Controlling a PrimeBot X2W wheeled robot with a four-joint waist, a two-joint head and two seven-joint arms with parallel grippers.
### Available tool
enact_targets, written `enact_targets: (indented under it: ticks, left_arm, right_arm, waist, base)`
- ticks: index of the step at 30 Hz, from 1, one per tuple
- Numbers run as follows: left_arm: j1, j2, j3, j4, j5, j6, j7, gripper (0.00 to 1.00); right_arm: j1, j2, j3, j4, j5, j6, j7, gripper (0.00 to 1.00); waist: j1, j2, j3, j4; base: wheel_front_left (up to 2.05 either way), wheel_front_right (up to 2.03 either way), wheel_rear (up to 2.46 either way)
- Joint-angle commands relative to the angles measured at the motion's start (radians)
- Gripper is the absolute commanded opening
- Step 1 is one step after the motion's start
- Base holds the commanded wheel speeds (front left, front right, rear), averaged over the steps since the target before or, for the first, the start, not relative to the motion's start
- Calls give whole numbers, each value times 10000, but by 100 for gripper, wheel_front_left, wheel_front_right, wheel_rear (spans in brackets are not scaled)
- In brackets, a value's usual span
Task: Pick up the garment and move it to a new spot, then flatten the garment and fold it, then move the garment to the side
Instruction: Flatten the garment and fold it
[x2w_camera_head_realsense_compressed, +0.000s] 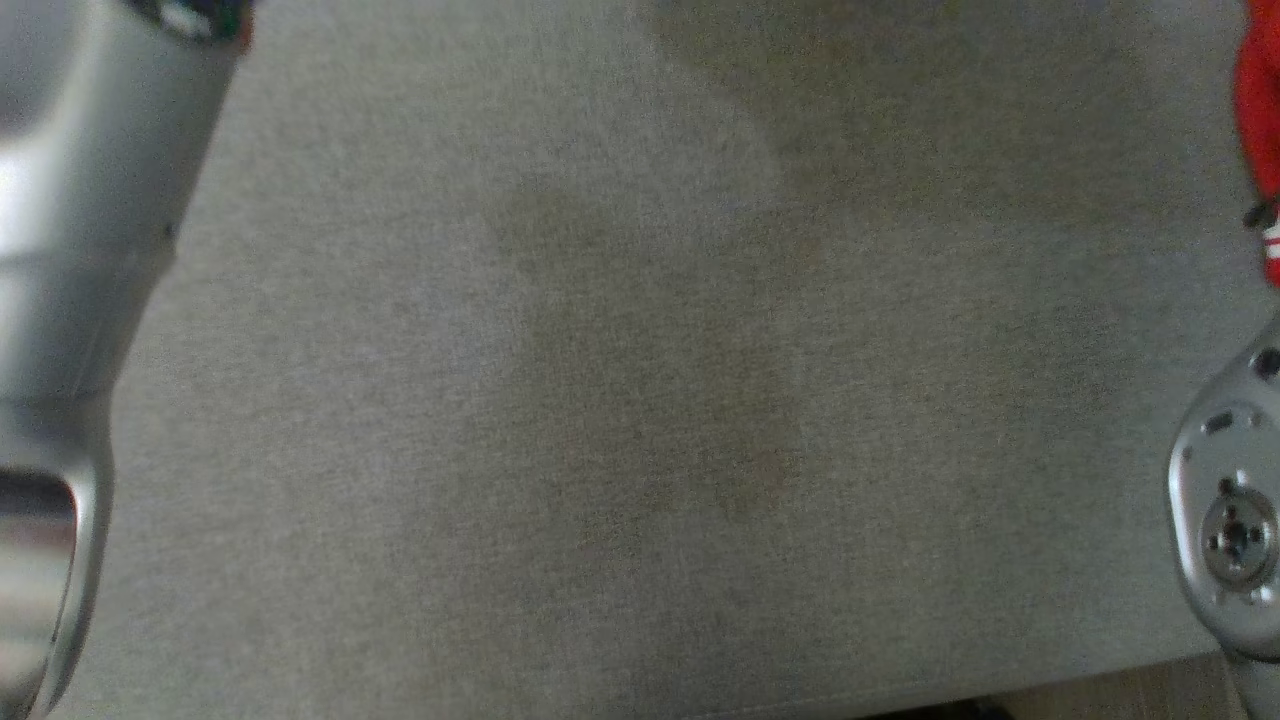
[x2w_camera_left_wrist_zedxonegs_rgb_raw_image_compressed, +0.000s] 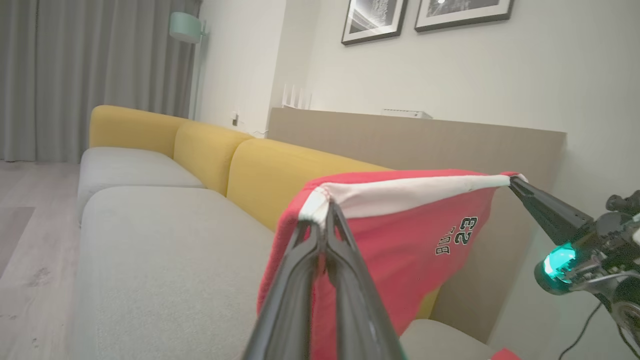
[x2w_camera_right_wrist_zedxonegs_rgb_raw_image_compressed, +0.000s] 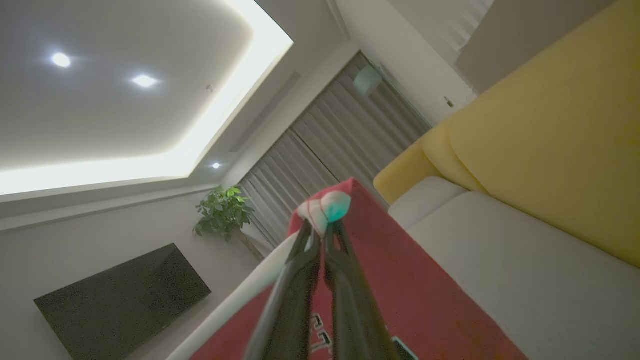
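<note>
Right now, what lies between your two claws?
The white band of the red garment, stretched from left claw to right claw, in the left wrist view.

1. The garment (x2w_camera_left_wrist_zedxonegs_rgb_raw_image_compressed: 400, 240) is red, with a white band (x2w_camera_left_wrist_zedxonegs_rgb_raw_image_compressed: 400, 194) along its top edge and a printed 23 (x2w_camera_left_wrist_zedxonegs_rgb_raw_image_compressed: 466, 230).
2. It hangs stretched taut in the air over the grey sofa seat (x2w_camera_left_wrist_zedxonegs_rgb_raw_image_compressed: 165, 250).

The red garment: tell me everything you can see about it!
The red garment looks like soft cloth, with a white band along its top edge and a dark printed 23. It hangs stretched above the grey sofa seat, pinched at one corner by the left pincer, at the other by the right pincer.
</note>
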Motion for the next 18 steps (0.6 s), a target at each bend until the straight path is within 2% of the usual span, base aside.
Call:
enact_targets:
  ticks: [1,3,7,12,13,18]
  left_arm:
    - [-626,178,226,384,339,-114,-466,0]
    - [-627,-31,-233,1306,440,-220,-1120,0]
    - [330,58,-1214,1799,134,-254,-1625,0]
    - [2023,702,-2843,1225,-406,-258,-2145,0]
    - [2023,702,-2843,1225,-406,-258,-2145,0]
    - [4026,1515,-4091,18,-990,-259,-2773,0]
  right_arm:
    - [-314,8,292,220,-45,-7,-327,0]
    - [-120,9,745,938,-164,-7,-659,0]
    - [1289,9,1136,1205,-400,-7,-903,0]
    - [3918,-276,1613,541,-766,-7,-811,0]
    - [3918,-276,1613,541,-766,-7,-811,0]
    - [6870,-627,1465,-745,-775,-7,-538,0]
  waist:
    - [-6,1,1001,-112]
    - [-6,1,1049,-89]
    - [-6,1,723,-28]
    - [-6,1,-30,120]
    - [-6,1,-30,120]
    - [-6,1,-1075,358]
  base:
    - [0,0,0]
    - [0,0,0]
    - [0,0,0]
    - [0,0,0]
    - [0,0,0]
    - [0,0,0]
